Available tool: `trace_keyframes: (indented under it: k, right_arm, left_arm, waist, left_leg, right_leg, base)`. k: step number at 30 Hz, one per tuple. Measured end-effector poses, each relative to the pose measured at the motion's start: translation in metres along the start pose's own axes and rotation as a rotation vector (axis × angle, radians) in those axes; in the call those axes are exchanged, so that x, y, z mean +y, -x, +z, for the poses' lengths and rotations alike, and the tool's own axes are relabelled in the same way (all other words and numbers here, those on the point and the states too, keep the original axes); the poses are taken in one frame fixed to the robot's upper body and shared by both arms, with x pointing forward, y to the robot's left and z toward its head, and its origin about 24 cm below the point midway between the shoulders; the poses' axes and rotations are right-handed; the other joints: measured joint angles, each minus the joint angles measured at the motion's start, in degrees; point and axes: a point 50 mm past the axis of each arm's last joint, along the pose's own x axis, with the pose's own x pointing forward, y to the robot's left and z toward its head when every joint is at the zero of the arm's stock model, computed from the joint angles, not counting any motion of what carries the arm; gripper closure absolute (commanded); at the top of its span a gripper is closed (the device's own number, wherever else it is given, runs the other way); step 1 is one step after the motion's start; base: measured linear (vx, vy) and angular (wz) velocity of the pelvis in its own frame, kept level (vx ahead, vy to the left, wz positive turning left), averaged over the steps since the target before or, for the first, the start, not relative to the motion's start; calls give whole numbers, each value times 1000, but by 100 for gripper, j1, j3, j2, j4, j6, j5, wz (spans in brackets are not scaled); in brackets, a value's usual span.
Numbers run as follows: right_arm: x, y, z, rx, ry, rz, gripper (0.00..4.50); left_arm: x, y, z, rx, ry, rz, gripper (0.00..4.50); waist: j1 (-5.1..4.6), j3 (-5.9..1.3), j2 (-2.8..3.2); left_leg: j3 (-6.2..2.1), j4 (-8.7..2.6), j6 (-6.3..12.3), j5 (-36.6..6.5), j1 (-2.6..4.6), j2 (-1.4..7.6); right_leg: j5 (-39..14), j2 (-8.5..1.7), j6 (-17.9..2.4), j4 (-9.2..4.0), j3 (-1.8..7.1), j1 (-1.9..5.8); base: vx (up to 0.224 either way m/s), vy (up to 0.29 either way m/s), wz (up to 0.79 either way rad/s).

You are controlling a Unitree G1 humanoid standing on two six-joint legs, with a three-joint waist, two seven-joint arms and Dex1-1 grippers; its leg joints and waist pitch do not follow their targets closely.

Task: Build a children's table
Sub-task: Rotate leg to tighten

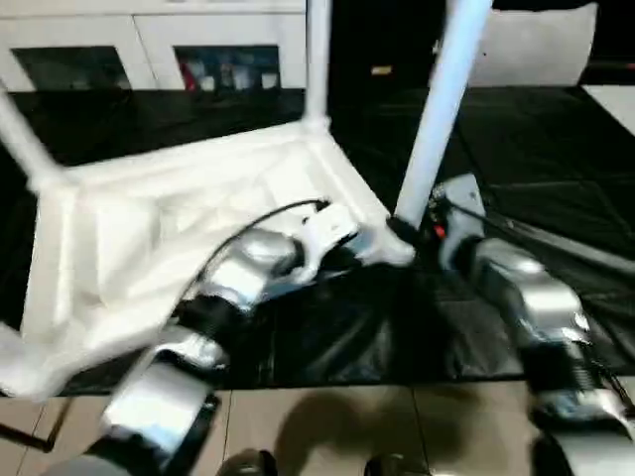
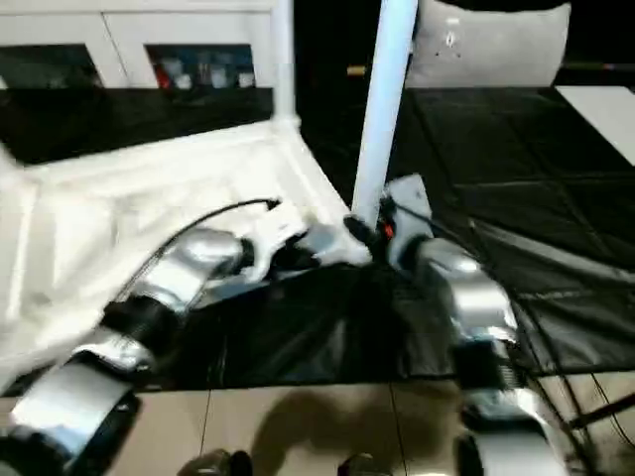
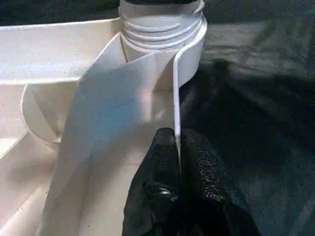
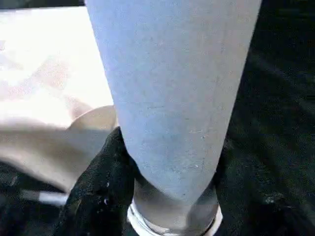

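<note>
On the black-covered bench (image 1: 556,149) the children's table (image 1: 179,228) lies upside down, ribbed underside up, tilted with its near right corner toward the robot. One leg (image 1: 317,59) stands at the far corner, another rises at the left edge, and a third leg (image 1: 442,99) stands in the near right corner socket (image 3: 162,24).

The left gripper (image 3: 178,162) has its fingers clenched on the thin edge wall of the tabletop just beside that socket, steadying the corner. The right gripper (image 4: 167,167) wraps its black fingers around the base of the third leg, right where it meets the threaded collar.

In my judgement the leg is being seated or turned into the socket. The main risk is cross-threading: the leg leans slightly in the head views, and if it is twisted off-axis the threads could bind or skip. The left grip holds only a narrow plastic lip, so torque from the right arm might make the wall slip out or flex, letting the whole top spin on the slick cover. A loose leg could also topple once let go.

How deep the leg sits cannot be told; the fingers cover the joint. The legs' upper ends are cut off by the frame, the table's left corner is blurred, and whether a fourth leg is fitted is not clear.
</note>
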Motion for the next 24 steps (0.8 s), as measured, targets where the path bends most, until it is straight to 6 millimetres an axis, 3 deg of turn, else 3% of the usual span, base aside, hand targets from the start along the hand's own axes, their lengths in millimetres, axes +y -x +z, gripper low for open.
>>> trace_keyframes:
  k: [1, 3, 12, 14, 17, 24]
  right_arm:
    - [0, -2, 1, -7, -10, -24, 249]
    - [0, -4, 4, -23, -22, -48, 183]
    - [-7, 1, -5, -42, -57, -32, 132]
    - [-10, 6, -6, -53, -63, -8, 99]
    - [-14, 17, -10, -56, -50, 62, 92]
    - [-29, 45, -21, -2, 45, 249, 20]
  left_arm:
    - [-1, -3, 2, 2, 0, 14, 450]
    - [-2, -6, 5, -1, 4, 34, 450]
    - [-4, -6, 11, -18, -18, 1, 450]
    - [-3, -3, 10, -19, -31, -12, 450]
    - [1, 2, 6, -24, -58, -37, 450]
    - [9, 22, -6, -25, -157, -139, 450]
  waist:
    - [5, 0, -1]
    - [7, 0, -2]
    - [121, -1, 1]
    - [123, 1, 4]
    - [127, 3, 6]
    - [170, 13, 18]
  left_leg:
    - [0, -4, 0, 0, 1, -3]
    - [0, -16, 1, 0, 1, -9]
    - [0, -65, 3, 0, -22, -9]
    - [0, -70, 3, 0, -24, -9]
    - [0, -76, 3, 0, -31, -7]
    - [0, -76, 4, 0, -50, -3]
  right_leg:
    - [6, 0, -3, 0, 3, 1]
    - [29, 0, -27, -2, 6, -1]
    - [37, 1, -5, -14, -2, -40]
    - [36, 1, -3, -16, -5, -42]
    - [35, 2, -2, -25, -9, -46]
    - [36, 3, -2, -40, -21, -51]
  base:
    - [0, 0, 0]
    - [0, 0, 0]
    - [0, 0, 0]
    - [0, 0, 0]
    - [0, 0, 0]
    - [0, 0, 0]
